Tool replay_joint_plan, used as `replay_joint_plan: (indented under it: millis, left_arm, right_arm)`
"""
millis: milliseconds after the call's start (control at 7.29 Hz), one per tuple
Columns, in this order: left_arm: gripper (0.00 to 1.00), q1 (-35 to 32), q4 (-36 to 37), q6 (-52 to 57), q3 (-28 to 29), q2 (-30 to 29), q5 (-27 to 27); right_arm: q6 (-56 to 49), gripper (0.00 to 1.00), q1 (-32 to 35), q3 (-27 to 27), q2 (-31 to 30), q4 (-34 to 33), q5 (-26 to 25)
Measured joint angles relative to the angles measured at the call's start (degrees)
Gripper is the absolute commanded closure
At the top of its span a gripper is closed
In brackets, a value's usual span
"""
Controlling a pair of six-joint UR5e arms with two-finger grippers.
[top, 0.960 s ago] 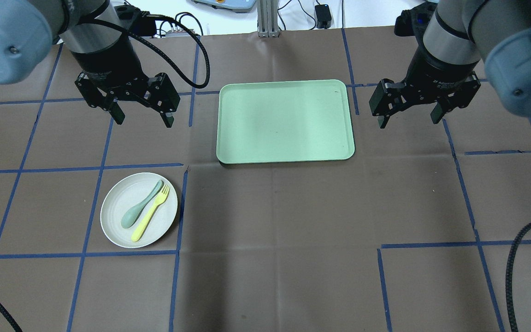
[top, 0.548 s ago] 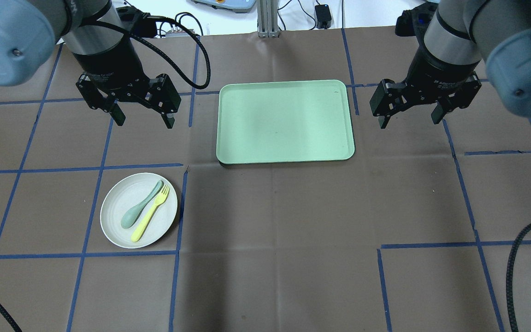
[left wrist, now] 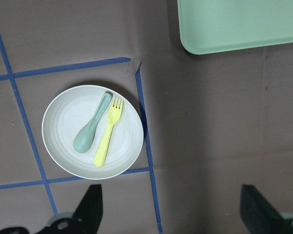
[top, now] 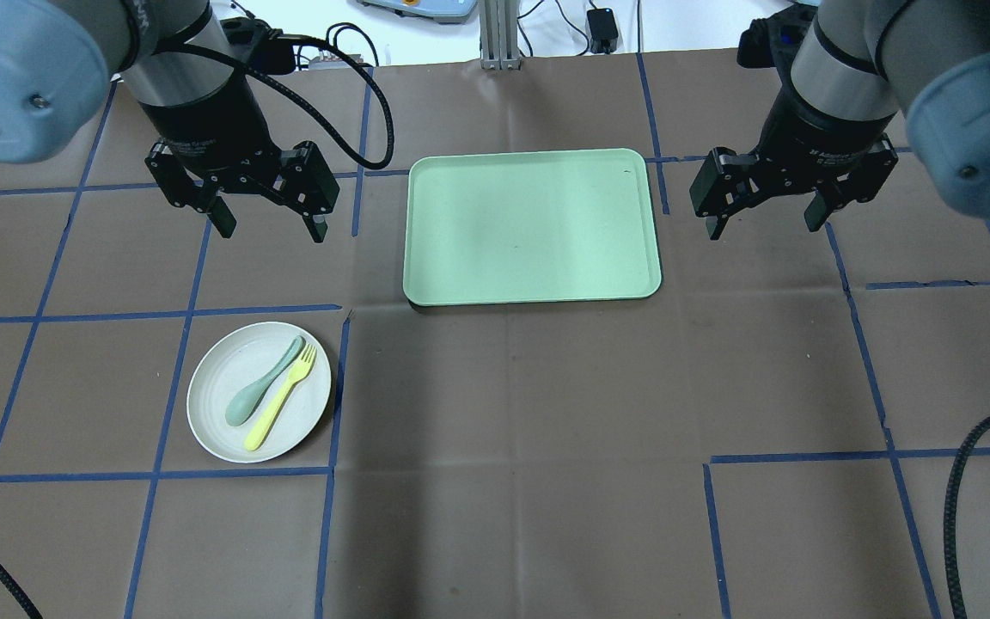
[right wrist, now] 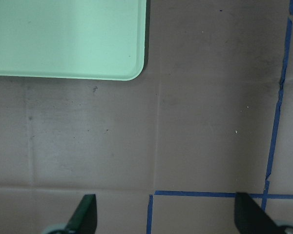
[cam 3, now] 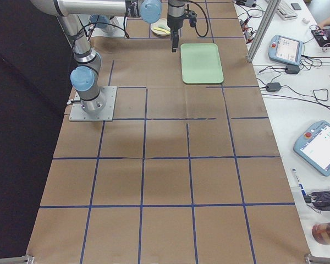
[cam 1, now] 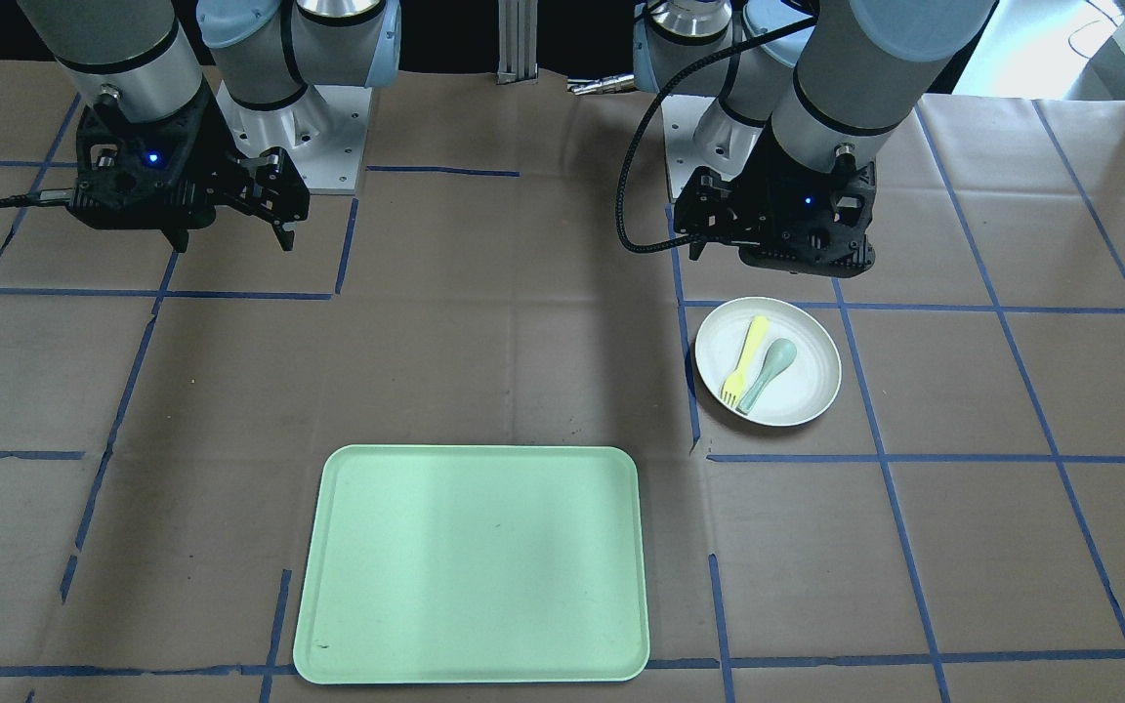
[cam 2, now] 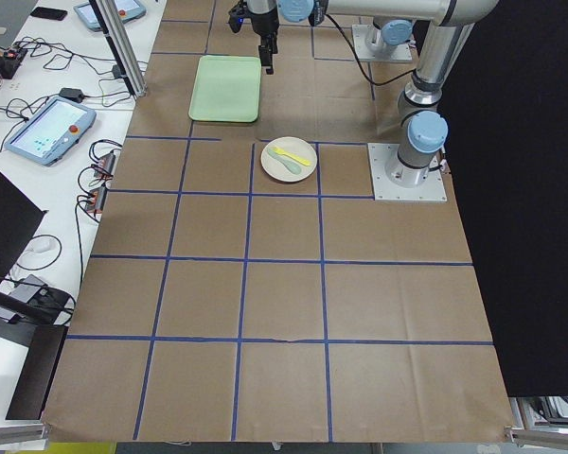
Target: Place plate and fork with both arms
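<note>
The off-white plate (top: 203, 413) (cam 1: 802, 386) (left wrist: 63, 126) lies on the brown table at the overhead view's lower left. On it lie the pale-yellow fork (top: 280, 397) (cam 1: 745, 351) (left wrist: 108, 131) and a grey-green spoon (top: 261, 383) (left wrist: 90, 130), side by side. My left gripper (top: 270, 225) is open and empty, hanging high above the table, farther from me than the plate. My right gripper (top: 768, 225) is open and empty, high up to the right of the tray. In the wrist views only the fingertips (left wrist: 90, 207) (right wrist: 85, 214) show at the bottom edge.
A rectangular mint-green tray (top: 533, 225) (cam 1: 473, 563) lies between the two grippers at the table's far middle. Blue tape lines cross the brown table cover. Cables hang by the left arm (top: 357, 94) and at the lower right (top: 968, 481).
The left gripper has barely moved. The right gripper has barely moved. Plate, fork and spoon are unmoved.
</note>
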Motion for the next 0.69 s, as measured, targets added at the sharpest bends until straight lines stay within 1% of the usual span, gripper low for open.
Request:
replay_joint_plan:
  millis: [685]
  left_arm:
    - [0.0,0.0,-0.6,0.3,-0.6,0.9,-0.1]
  right_arm:
    - [0.0,0.0,0.0,0.0,0.0,0.0,0.0]
